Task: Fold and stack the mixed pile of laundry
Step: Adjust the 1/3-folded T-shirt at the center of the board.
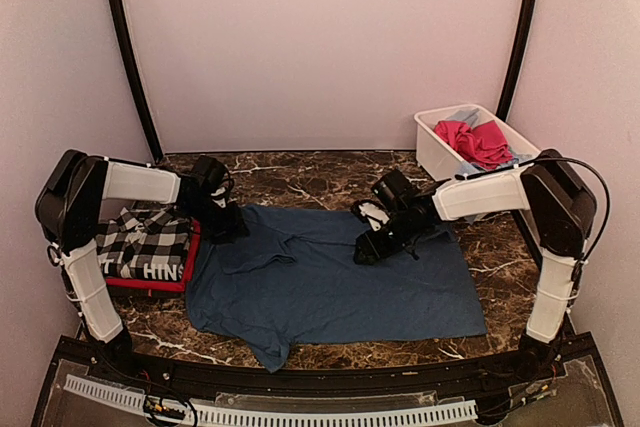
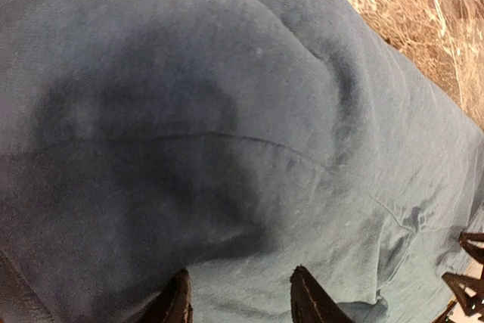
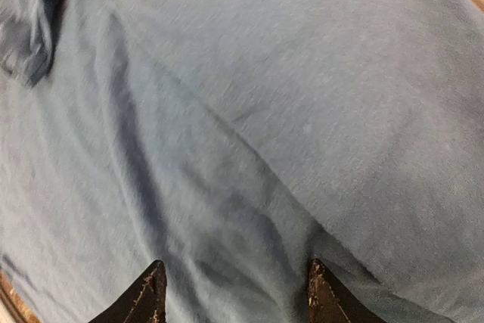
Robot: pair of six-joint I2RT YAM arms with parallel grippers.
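Observation:
A navy blue tee (image 1: 330, 282) lies spread across the middle of the marble table. It fills the left wrist view (image 2: 227, 111) and the right wrist view (image 3: 265, 111). My left gripper (image 1: 222, 219) is open, low over the tee's far left edge (image 2: 240, 293). My right gripper (image 1: 368, 250) is open, low over the tee's upper right part (image 3: 234, 293). A folded black-and-white checked garment with white lettering (image 1: 145, 244) lies on a folded red tee (image 1: 150, 284) at the left. Pink and light blue pieces (image 1: 478, 140) sit in the tub.
A white plastic tub (image 1: 432, 152) stands at the back right corner. Bare marble table (image 1: 310, 175) shows behind the tee. The black frame rail (image 1: 300, 372) runs along the near edge.

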